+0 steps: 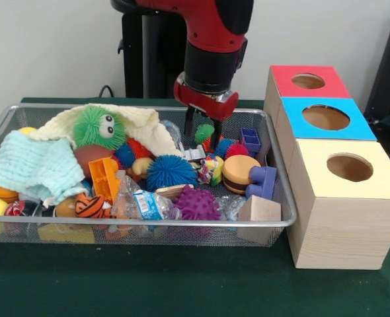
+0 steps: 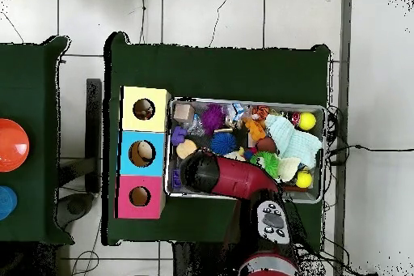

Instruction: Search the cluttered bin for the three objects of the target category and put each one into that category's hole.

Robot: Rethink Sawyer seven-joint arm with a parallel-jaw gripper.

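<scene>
the long silver wire-mesh bin (image 1: pixel 274 222) is sitting on the dark green table (image 1: pixel 182 290), crammed with toys. the red and black arm is reaching down into its far side, and the gripper (image 1: pixel 202 135) is hanging there with its dark fingers parted fully, holding nothing, just above a small green spiky ball (image 1: pixel 204 133). one whitish confetti-patched lump (image 1: pixel 210 170) is lying near the middle of the bin, between a blue spiky ball (image 1: pixel 170 172) and a burger-shaped toy (image 1: pixel 240 174). a purple spiky ball (image 1: pixel 196 204) is resting against the near wall, beside a clear plastic bottle with a blue label (image 1: pixel 144 204). a pale green cloth (image 1: pixel 36 167) is covering the left end. the round dark hole (image 1: pixel 349 167) is showing in the yellow top of the nearest pale wooden box, just beside the bin.
</scene>
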